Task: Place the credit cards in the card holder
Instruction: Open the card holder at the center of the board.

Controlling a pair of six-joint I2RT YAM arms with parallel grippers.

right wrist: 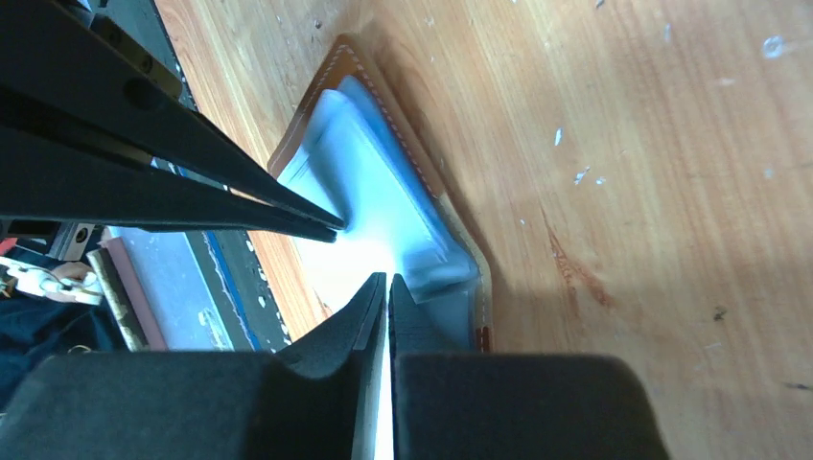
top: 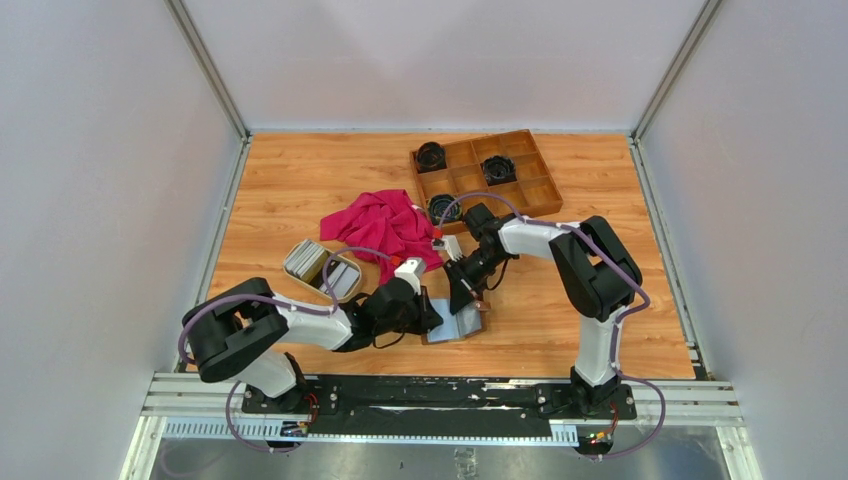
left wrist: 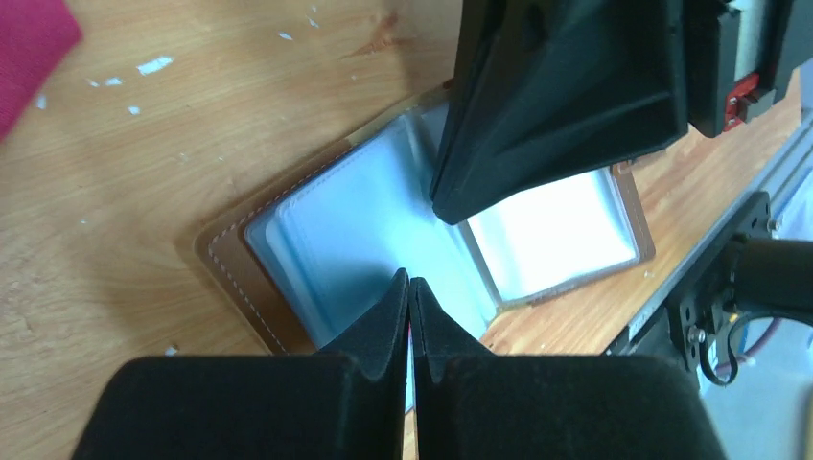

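Note:
The card holder (top: 462, 326) lies open and flat on the wood near the front edge: brown leather with pale inner pockets (left wrist: 336, 230) (right wrist: 383, 192). My left gripper (top: 432, 311) (left wrist: 409, 281) is shut, its tips down on the holder's left pocket. I cannot tell whether they pinch a sleeve. My right gripper (top: 472, 300) (right wrist: 387, 278) comes from the far side. Its jaws are all but together, with only a thin bright slit between them, and its tip rests at the holder's fold. The credit cards (top: 322, 268) stand stacked in a cream dish to the left. No card shows in either gripper.
A crumpled red cloth (top: 385, 225) lies just behind both grippers. A brown wooden compartment tray (top: 530, 175) with black round parts (top: 431, 156) sits at the back right. The cream dish (top: 288, 271) is beside my left forearm. A metal rail (top: 440, 395) runs along the near edge.

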